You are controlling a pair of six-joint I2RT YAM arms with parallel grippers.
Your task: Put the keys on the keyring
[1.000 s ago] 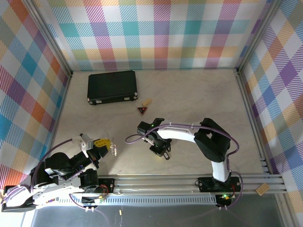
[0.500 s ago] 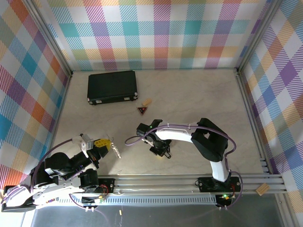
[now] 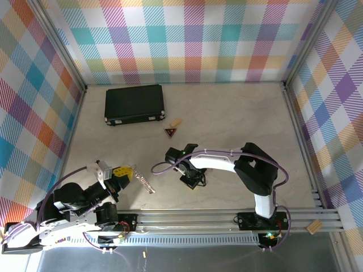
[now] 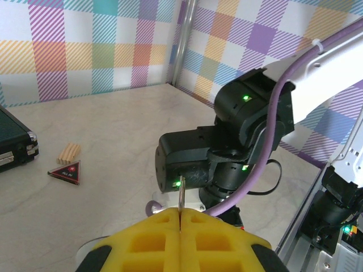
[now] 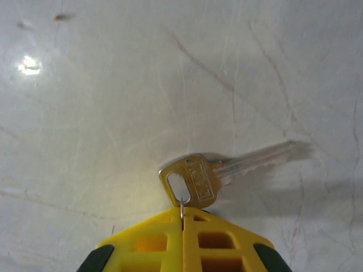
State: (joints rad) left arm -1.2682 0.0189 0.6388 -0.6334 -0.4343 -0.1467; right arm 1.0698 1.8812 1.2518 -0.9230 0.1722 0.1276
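Since a second earlier, the right gripper point(image 3: 193, 181) had pinched fully shut, and the keyring point(image 3: 146, 183) held by the left gripper point(image 3: 127, 171) had swung out flatter, toward the right arm. The table point(image 5: 85, 113) was smooth, pale and marble-veined; the black case point(image 3: 134, 103) on it was a hard matt box with metal latches. Nearward and right of the case, the right gripper's ribbed yellow pads point(image 5: 147, 243) were closed on a wire ring; straight nearward of the case, the left gripper was clamped on the keyring, with its pale silver chain. A brass-headed key point(image 5: 195, 181) lay flat below the right pads, the hair-thin wire ring through its hole. Such thin, slick metal could, I judged, twist or slip from either pinch, and the wrists, close together, could collide
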